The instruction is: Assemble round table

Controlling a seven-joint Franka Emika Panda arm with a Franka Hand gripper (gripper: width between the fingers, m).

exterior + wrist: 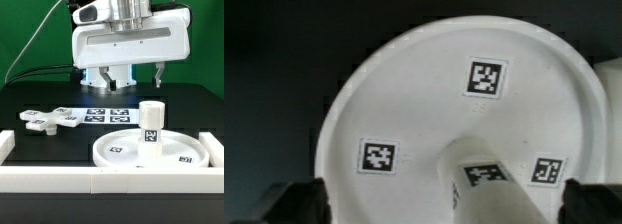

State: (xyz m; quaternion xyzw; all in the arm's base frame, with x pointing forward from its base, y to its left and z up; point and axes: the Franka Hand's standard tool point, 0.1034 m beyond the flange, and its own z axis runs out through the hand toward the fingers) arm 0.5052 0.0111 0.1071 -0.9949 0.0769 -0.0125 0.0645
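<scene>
The gripper (pixel 132 78) hangs spread and empty, pointing straight down. In the exterior view the disc (pixel 150 152) lies at its lower right on the tabletop (pixel 40 95), with the leg (pixel 150 122) upright at its centre, seemingly fitted. The base (pixel 50 120), loose at the disc's ten o'clock, looks yet to be mounted.
</scene>
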